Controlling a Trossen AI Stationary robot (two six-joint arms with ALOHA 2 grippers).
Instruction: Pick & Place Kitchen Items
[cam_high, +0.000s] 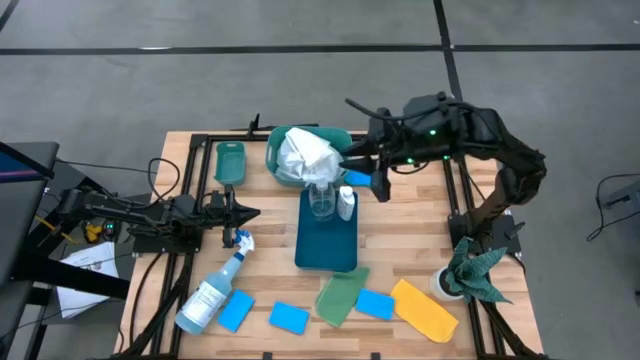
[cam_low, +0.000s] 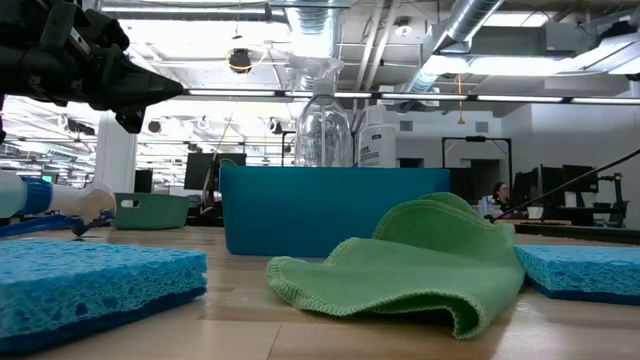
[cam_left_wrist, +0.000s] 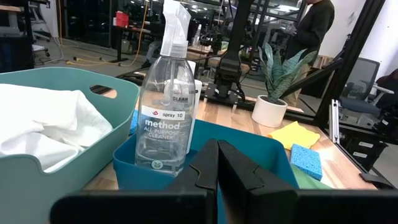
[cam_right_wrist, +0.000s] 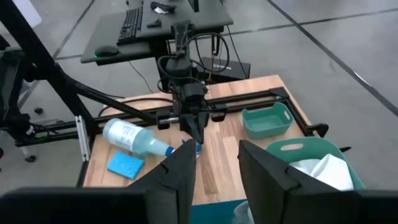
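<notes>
The right gripper (cam_high: 362, 172), part open and empty, is held high above the table, near the back of the blue tray (cam_high: 326, 250).

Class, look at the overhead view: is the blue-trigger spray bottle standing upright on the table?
No, the spray bottle lies on its side on the table, near the left gripper.
</notes>
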